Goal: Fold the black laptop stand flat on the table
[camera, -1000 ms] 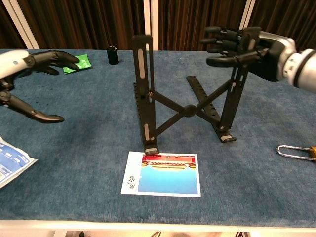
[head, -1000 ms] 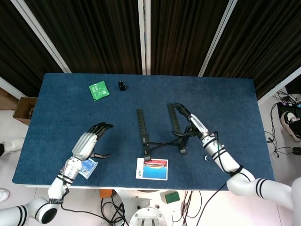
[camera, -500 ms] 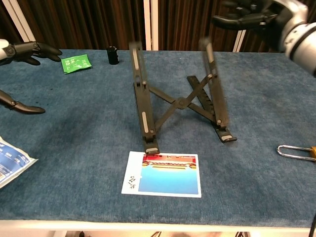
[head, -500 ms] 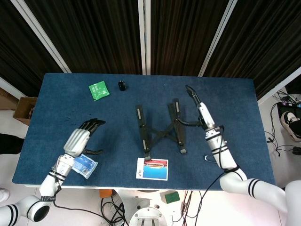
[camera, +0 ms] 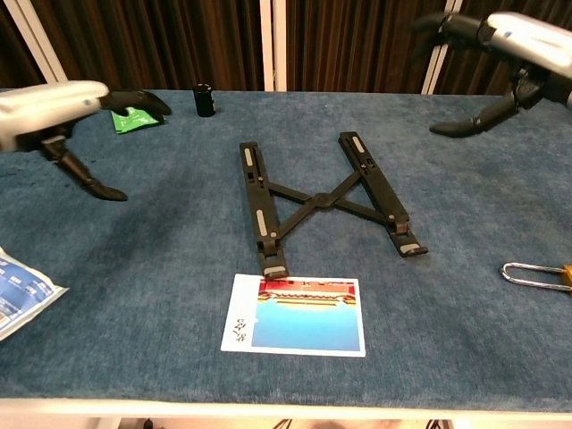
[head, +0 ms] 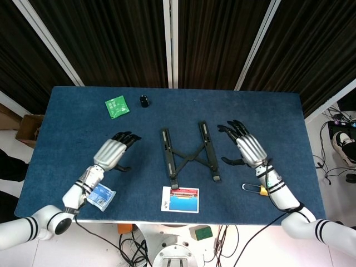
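The black laptop stand [head: 189, 156] [camera: 320, 202] lies flat on the blue table, its two rails joined by a crossed brace. My right hand [head: 248, 147] [camera: 500, 45] hovers to the right of the stand, fingers spread, holding nothing and apart from it. On the left side, my left hand [head: 113, 152] [camera: 63, 107] hangs above the cloth with fingers apart and nothing in it, well clear of the stand.
A picture card [head: 180, 199] [camera: 298, 314] lies just in front of the stand. A green packet [head: 117, 106] and a small black cap [head: 144, 100] sit at the back left. A blue-white packet [head: 100, 196] lies front left, a padlock [head: 255, 188] [camera: 536, 275] front right.
The stand has dropped from upright to flat on the table. My right hand let go and moved right. My left hand shifted slightly toward the back of the table.
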Motion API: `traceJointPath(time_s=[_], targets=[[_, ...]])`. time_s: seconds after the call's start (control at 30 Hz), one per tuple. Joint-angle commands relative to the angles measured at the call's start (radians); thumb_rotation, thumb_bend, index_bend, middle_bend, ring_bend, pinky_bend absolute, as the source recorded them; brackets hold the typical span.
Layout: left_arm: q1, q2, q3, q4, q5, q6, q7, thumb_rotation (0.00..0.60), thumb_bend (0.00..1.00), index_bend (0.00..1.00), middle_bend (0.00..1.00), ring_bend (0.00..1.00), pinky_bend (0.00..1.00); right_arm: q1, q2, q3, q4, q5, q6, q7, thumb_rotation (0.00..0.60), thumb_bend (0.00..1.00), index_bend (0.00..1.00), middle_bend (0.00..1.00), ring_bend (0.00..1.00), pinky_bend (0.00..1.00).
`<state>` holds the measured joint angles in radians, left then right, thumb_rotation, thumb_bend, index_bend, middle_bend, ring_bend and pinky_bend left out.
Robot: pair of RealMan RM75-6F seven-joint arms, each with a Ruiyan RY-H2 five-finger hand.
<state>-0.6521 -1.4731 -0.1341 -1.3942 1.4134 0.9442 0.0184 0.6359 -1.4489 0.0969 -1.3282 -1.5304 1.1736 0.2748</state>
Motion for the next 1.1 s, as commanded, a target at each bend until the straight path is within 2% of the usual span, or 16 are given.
traceJointPath(time_s=[0.03,0.23,0.47,0.77,1.1], targets=[[-0.11,-0.11,-0.043,0.151,-0.048,-0.113,0.083,0.6,0.03,0.12,0.11,0.09,0.13,0.02,0.016,-0.041,-0.026,-0.042,-0.06,-0.359,0.6,0.04,0.32,0.4,0.19,0.24],[-0.21,-0.266,-0.085,0.358,-0.104,-0.188,0.109,0.6,0.0,0.08,0.05,0.06,0.13,0.023,-0.039,-0.026,-0.004,-0.013,-0.07,-0.548,0.6,0.0,0.47,0.56,0.35,0.34],[-0.288,-0.386,-0.109,0.542,-0.129,-0.224,0.106,0.6,0.0,0.06,0.04,0.05,0.12,0.019,-0.12,-0.029,0.096,-0.024,-0.044,-0.64,0.6,0.0,0.6,0.66,0.49,0.5],[-0.328,-0.431,-0.107,0.626,-0.118,-0.23,0.047,0.6,0.0,0.06,0.04,0.05,0.12,0.022,-0.22,-0.021,0.264,0.004,-0.064,-0.648,0.6,0.0,0.64,0.69,0.53,0.55],[-0.353,-0.466,-0.106,0.677,-0.115,-0.235,-0.015,0.6,0.0,0.06,0.04,0.05,0.12,0.067,-0.375,-0.016,0.486,-0.02,-0.068,-0.563,0.6,0.0,0.65,0.69,0.54,0.55]])
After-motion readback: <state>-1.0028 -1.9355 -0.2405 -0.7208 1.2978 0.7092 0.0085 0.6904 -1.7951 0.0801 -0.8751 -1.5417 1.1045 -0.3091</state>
